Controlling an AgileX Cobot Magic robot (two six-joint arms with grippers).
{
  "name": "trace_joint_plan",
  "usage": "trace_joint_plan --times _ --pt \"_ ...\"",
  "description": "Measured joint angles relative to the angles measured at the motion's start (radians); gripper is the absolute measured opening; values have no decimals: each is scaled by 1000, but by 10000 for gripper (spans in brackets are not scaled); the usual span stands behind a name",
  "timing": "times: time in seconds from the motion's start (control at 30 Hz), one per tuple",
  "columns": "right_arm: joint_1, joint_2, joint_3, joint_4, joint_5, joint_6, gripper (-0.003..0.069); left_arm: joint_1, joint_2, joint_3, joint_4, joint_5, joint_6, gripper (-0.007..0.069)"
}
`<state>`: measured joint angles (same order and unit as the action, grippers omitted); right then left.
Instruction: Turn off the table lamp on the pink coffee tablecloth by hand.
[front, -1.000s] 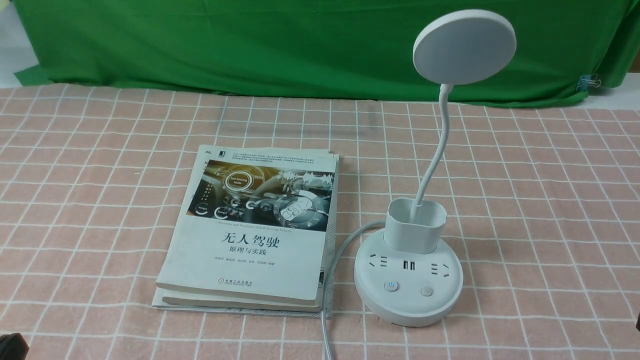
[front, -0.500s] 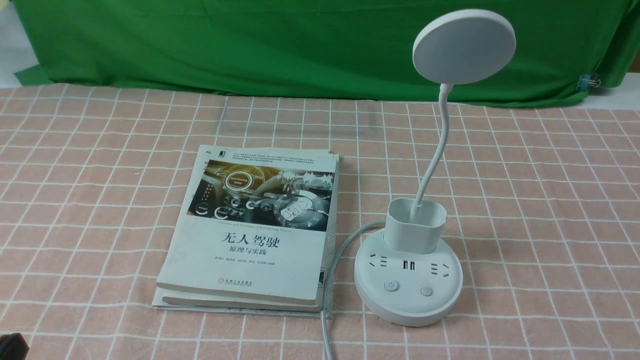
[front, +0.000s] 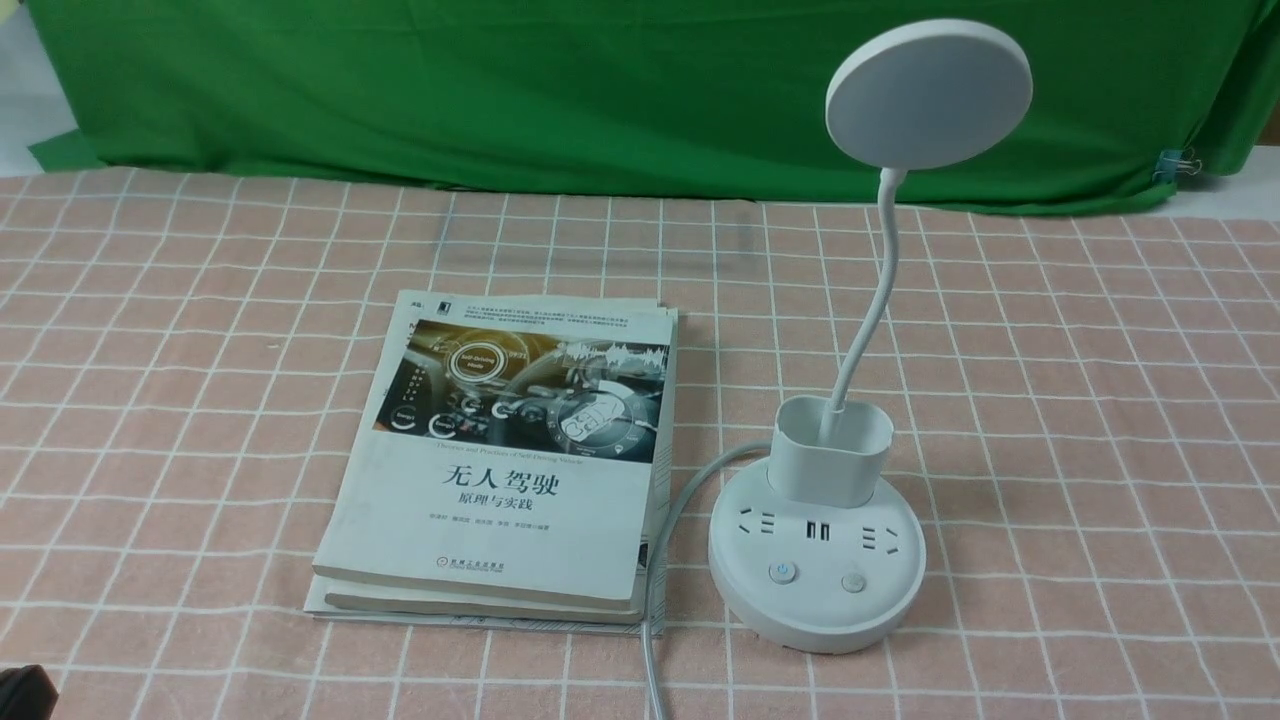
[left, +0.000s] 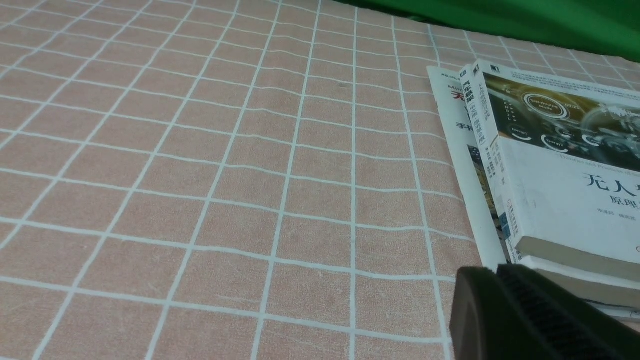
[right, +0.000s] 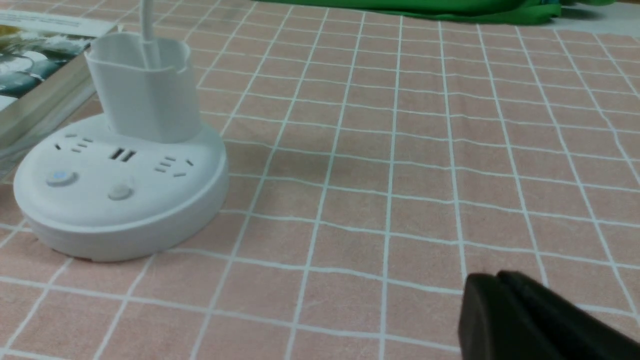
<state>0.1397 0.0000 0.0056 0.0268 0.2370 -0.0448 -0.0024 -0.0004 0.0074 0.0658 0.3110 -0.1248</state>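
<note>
Green backdrop cloth (front: 600, 90) fills the top of the front view, and below it the pink coffee tablecloth (front: 200, 330) with its white grid covers the whole work surface. At right of centre stands the table lamp (front: 818, 560), its round base low in the frame, a cup-shaped holder on top and a thin neck curving up to a disc head in the upper right. Two buttons sit on the near edge of the base; the left one shows a faint blue glow, and which of them switches the lamp cannot be told. A white cable (front: 660, 560) leaves the base and runs off the bottom edge, passing just beside a stack of books (front: 500, 460) at centre.

Neither arm has reached the lamp. Only a dark sliver of the left gripper (left: 500, 285) shows in the lower right of its own wrist view, near a corner of the books, its jaws apparently pressed together. In the right wrist view the right gripper (right: 500, 292) sits in the lower right corner, well apart from the base at the left; its fingers look nearly together, though whether they are fully shut cannot be told. Being on the lamp's side, it seems the likelier one to press a button.
</note>
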Motion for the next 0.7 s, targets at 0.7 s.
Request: trace_joint_plan --times 0.7 --pt "0 0 0 1 0 0 108 0 0 0 0 0 0 6"
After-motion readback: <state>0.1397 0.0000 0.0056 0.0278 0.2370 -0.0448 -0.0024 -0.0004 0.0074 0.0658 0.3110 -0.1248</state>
